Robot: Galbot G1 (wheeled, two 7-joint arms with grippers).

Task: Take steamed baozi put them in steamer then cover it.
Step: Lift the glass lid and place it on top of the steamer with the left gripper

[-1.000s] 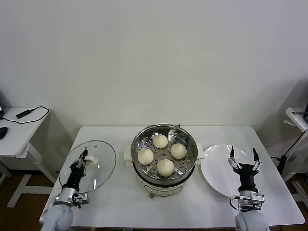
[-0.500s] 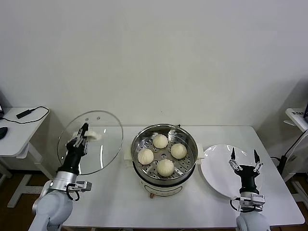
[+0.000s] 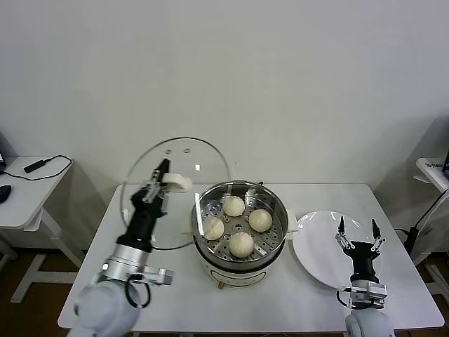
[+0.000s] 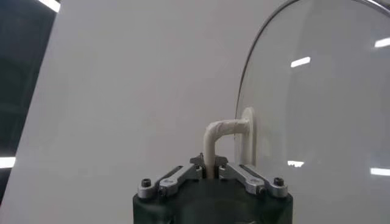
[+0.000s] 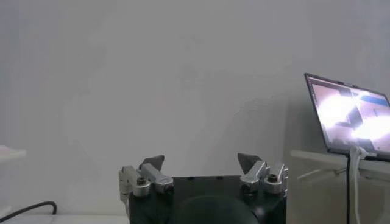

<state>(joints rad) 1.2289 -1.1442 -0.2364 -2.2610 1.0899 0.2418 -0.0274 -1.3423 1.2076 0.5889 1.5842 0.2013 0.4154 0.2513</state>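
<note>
The steamer [image 3: 240, 254] stands mid-table, open, with four cream-white baozi [image 3: 241, 243] on its perforated tray. My left gripper [image 3: 160, 174] is shut on the white handle [image 4: 217, 139] of the clear glass cover [image 3: 175, 193]. It holds the cover tilted almost upright in the air, just left of the steamer, the cover's right rim overlapping the pot's left edge. In the left wrist view the cover [image 4: 323, 109] fills one side. My right gripper [image 3: 357, 229] is open and empty, pointing up over the white plate at the right.
A flat white plate [image 3: 317, 253] lies right of the steamer. A side table [image 3: 24, 189] with a cable stands at the far left. A laptop [image 5: 350, 119] on a stand shows in the right wrist view.
My left gripper has lifted the cover off the table's left side and carried it up and right, up to the steamer's left edge. The right arm has barely moved.
</note>
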